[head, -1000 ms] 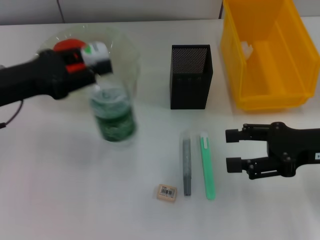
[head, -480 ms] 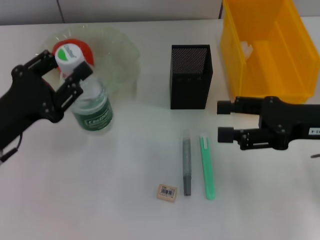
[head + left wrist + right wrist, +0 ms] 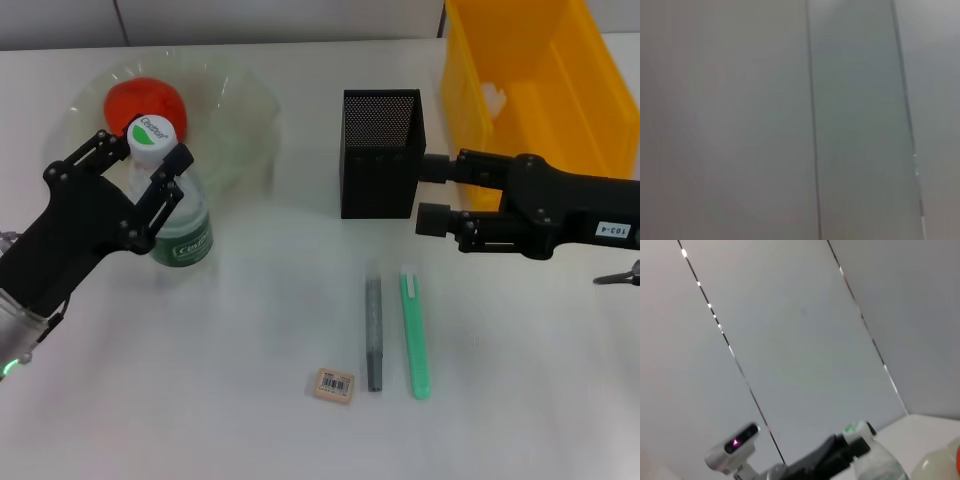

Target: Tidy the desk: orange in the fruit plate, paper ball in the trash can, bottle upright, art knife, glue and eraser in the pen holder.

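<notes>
The yellow bin (image 3: 535, 120) stands at the far right of the white desk (image 3: 200, 400), with what looks like the paper ball (image 3: 493, 97) against its inner wall, though it is too small to be sure. The clear fruit plate (image 3: 245, 110) at far left holds the orange (image 3: 140, 100). Just in front of it the bottle (image 3: 170, 205) stands upright, the left gripper (image 3: 140, 165) spread around its white cap and neck; whether the fingers press it or stand just clear I cannot tell. Letting go well means opening straight outward and lifting away without brushing the cap, since a tall bottle would likely tip easily. The black mesh pen holder (image 3: 382, 153) stands mid-desk, the right gripper (image 3: 432, 193) open and empty just beside it. Near the front lie the green art knife (image 3: 415, 333), the grey glue stick (image 3: 373, 332) and the eraser (image 3: 333, 385), apart from each other and not yet stowed.
</notes>
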{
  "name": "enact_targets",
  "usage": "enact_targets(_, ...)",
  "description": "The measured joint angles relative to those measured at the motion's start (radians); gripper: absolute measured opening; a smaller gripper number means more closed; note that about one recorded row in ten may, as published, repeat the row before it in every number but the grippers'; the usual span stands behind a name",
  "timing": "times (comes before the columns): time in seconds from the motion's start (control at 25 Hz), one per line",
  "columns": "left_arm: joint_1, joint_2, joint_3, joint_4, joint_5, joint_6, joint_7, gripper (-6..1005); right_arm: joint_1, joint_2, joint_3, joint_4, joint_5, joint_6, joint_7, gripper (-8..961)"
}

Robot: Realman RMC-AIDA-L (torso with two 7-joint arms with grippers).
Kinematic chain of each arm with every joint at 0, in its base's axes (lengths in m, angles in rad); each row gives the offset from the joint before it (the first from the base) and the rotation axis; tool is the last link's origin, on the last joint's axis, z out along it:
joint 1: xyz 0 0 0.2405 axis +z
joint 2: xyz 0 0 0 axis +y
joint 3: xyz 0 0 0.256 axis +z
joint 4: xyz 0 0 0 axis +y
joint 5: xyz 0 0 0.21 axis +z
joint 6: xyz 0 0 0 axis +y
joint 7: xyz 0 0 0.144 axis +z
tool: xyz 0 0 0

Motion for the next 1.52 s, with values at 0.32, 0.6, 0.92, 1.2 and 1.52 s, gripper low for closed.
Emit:
enact_targets(0.32,-0.004,0.0,-0.025,-0.02,-0.001,-0.045,-0.005,465,-0.001,-0.002,0.004,0.03,0.016,-0.006,-0.04,814)
enact_targets(0.6,0.023,0.01,-0.093,0.0,-0.002,0.126,-0.066,751,-0.004,-0.004,0.007,0.03,0.016,-0.006,-0.04,811)
enact_targets(0.92,0.088,0.054,-0.001,0.376,0.113,0.308,-0.56,844,0.007,-0.012,-0.012,-0.103,-0.017,-0.03,0.024,809)
enact_targets(1.2,0.07,0.132,0.171,0.457,0.318,0.275,-0.705,844,0.068,-0.024,-0.228,-0.715,-0.358,-0.094,0.58,807)
enact_targets(1.52,0.068,0.107,0.18,0.456,0.353,0.208,-0.725,844,0.293,-0.001,-0.503,-0.847,-0.821,-0.16,1.085,804)
